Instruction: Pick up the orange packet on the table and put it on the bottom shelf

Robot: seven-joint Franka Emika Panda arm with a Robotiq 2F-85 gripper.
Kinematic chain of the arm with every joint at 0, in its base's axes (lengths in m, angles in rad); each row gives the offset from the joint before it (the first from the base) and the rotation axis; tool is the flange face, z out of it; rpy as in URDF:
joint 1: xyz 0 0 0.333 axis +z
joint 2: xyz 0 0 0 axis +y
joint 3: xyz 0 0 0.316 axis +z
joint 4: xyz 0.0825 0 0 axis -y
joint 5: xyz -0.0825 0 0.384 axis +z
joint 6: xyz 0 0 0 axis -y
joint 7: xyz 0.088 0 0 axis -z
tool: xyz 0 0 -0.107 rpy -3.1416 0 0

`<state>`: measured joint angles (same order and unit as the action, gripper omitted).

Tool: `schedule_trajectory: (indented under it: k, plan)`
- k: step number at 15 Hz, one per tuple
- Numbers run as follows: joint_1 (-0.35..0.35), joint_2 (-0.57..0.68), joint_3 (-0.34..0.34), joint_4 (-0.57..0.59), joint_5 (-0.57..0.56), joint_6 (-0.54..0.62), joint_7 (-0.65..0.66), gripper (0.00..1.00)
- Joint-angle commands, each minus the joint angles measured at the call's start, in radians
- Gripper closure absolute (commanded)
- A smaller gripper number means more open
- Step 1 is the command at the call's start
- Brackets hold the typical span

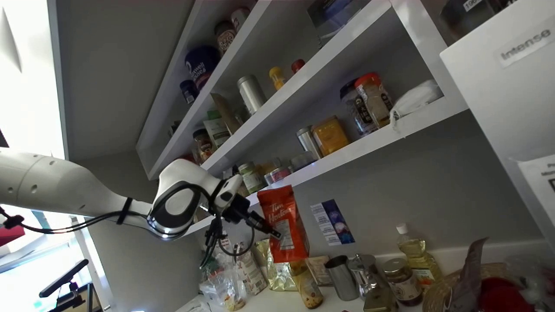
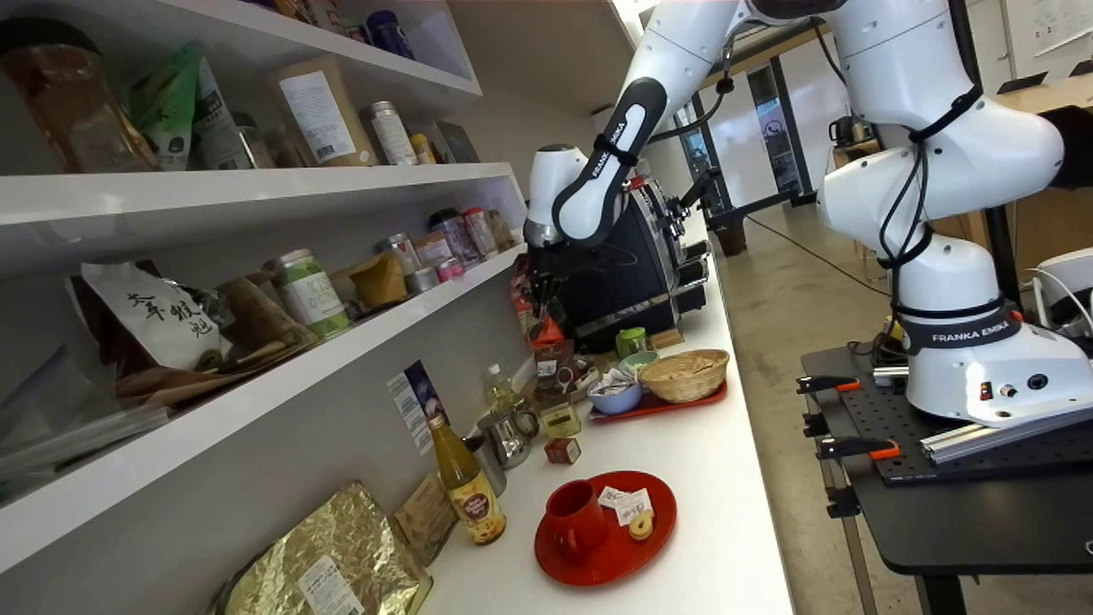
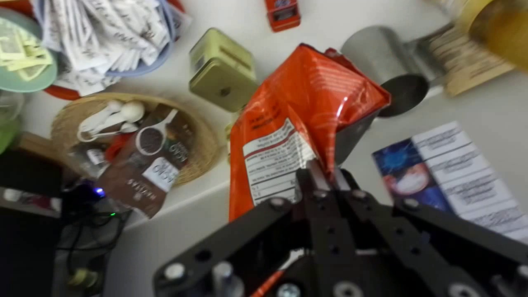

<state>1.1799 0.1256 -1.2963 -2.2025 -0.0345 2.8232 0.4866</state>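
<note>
At eleven o'clock from the clenched fingers [image 3: 319, 177] in the wrist view, holds the orange bag [image 3: 295, 101] by a pinched fold; in an exterior view, hangs mostly below the lowest shelf [image 1: 338, 158], lengthwise roughly twelve-to-six. Probably needs raising toward twelve.

White table [image 2: 713, 512] directly bears red plate [image 2: 610, 559], small red box [image 2: 563, 451], bottle [image 2: 470, 487], red tray [image 2: 662, 410], gold foil bag [image 2: 329, 547].

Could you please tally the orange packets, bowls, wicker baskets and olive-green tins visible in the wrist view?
Orange packet: 1, held in the pincer
Bowls: 2, a blue bowl and a green bowl
Wicker basket: 1
Olive-green tin: 1
Total: 5
</note>
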Motion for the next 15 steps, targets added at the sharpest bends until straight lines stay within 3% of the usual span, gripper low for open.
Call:
schedule_trajectory:
  k: [1,5,15]
  plan:
    - [-0.047,-0.052,-0.098,0.101,0.0,-0.064,0.011,0.99]
    - [-0.106,-0.065,-0.136,0.233,0.025,-0.102,0.005,0.99]
    - [-0.136,-0.076,-0.044,0.407,0.107,-0.119,-0.143,0.99]
